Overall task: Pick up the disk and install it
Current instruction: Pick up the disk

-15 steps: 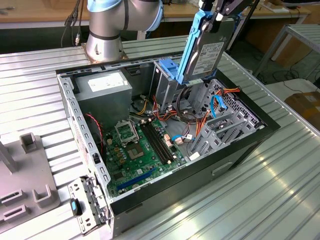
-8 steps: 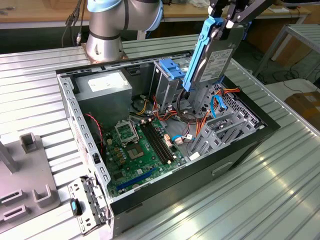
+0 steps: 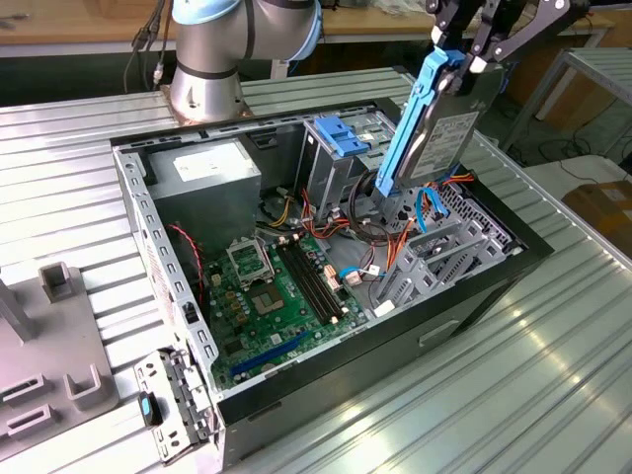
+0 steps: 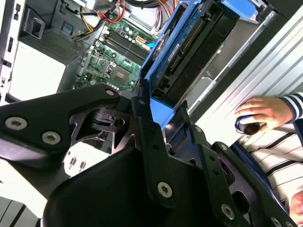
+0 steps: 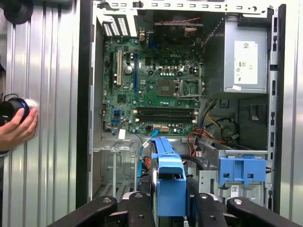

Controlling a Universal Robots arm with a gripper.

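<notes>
The disk (image 3: pixel 437 138), a grey drive in a bright blue carrier frame, hangs nearly upright over the open computer case (image 3: pixel 178 326). Its lower end is above the cables by the drive cage. My gripper (image 3: pixel 464 51) is shut on the disk's upper end, black fingers (image 3: pixel 499 44) clamping both flat sides. In the second wrist view the disk (image 4: pixel 189 52) juts out from the gripper (image 4: pixel 163 106) toward the motherboard. In the first wrist view the disk's blue frame (image 5: pixel 169 182) rises edge-on between the fingers (image 5: pixel 137 208) of the gripper (image 5: pixel 169 205).
Inside the case lie a green motherboard (image 3: pixel 281 296), a grey power supply (image 3: pixel 202 170), orange and blue cables and a ribbed light-blue bracket (image 3: pixel 341 138). A person's hand (image 5: pixel 16 127) rests on a black device beside the case. The arm's base (image 3: pixel 207 69) stands behind the case, and grey fixtures (image 3: pixel 49 341) sit at the exterior view's left.
</notes>
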